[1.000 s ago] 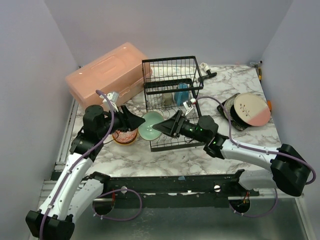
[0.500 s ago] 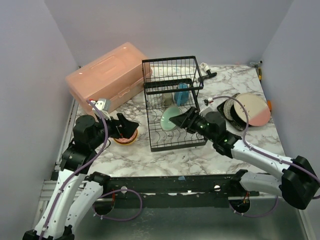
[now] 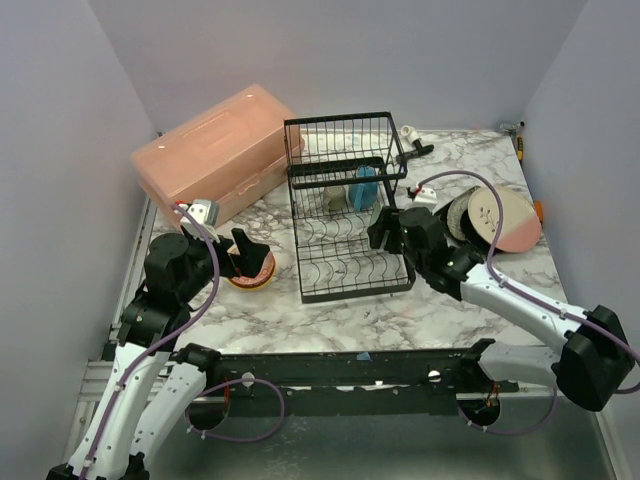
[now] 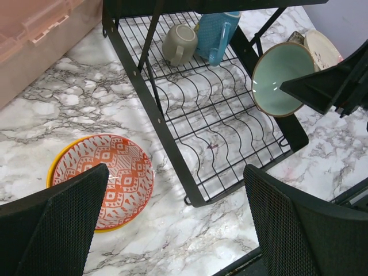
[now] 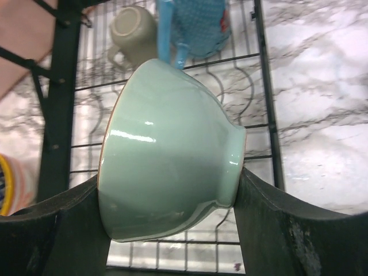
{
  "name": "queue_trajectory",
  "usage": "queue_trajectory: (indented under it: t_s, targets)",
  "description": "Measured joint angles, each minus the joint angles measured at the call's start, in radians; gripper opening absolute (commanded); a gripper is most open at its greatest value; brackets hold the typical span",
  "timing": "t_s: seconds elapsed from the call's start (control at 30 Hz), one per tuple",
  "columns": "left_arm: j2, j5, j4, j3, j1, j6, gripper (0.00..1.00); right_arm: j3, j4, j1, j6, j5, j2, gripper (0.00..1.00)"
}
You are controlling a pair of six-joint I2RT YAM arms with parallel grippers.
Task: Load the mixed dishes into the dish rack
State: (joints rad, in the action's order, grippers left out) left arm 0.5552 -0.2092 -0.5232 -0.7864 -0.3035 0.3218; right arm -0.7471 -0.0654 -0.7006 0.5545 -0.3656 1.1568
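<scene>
While the mint green bowl point(image 5: 172, 149) sits on edge, clamped rim-to-foot in the right hand point(image 5: 168, 184), it hangs over the dish rack point(image 5: 260, 69) wires just beyond that hand. Imo: keep it upright, line rim w/ one slot, lower slow b4 release. Left hand point(image 3: 243, 256) gapes empty, red-patterned bowl point(image 4: 106, 178) below it.

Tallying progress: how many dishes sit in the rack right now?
2: an olive mug and a blue patterned piece, side by side at the dish rack's far end. The mint bowl is held in the right gripper, not set down.
</scene>
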Motion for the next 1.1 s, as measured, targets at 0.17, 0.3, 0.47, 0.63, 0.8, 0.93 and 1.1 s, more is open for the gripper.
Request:
queue_trajectory:
  t_s: [0.17, 0.3, 0.47, 0.63, 0.8, 0.93, 1.1]
  targets:
    - [-0.002, 0.001, 0.000, 0.001, 0.000, -0.010, 0.99, -0.024, -0.006, 0.000, -0.086, -0.088, 0.078, 0.00]
    - [-0.005, 0.001, 0.001, 0.003, 0.000, -0.013, 0.99, -0.040, -0.002, 0.000, -0.145, -0.132, 0.140, 0.00]
    - [-0.005, 0.001, 0.001, 0.004, 0.000, -0.013, 0.99, -0.058, 0.038, 0.000, -0.222, -0.166, 0.207, 0.00]
    - [-0.007, 0.001, 0.001, 0.005, 0.000, -0.013, 0.99, -0.068, 0.079, 0.000, -0.277, -0.167, 0.252, 0.00]
    - [-0.012, 0.001, 0.002, 0.007, 0.000, -0.013, 0.99, -0.073, 0.120, 0.000, -0.295, -0.161, 0.259, 0.00]
    - [-0.012, 0.001, 0.002, 0.009, 0.000, -0.014, 0.99, -0.105, 0.156, 0.000, -0.302, -0.154, 0.304, 0.00]
    - [-0.012, 0.001, 0.002, 0.009, 0.000, -0.016, 0.99, -0.124, 0.196, 0.000, -0.312, -0.142, 0.362, 0.00]
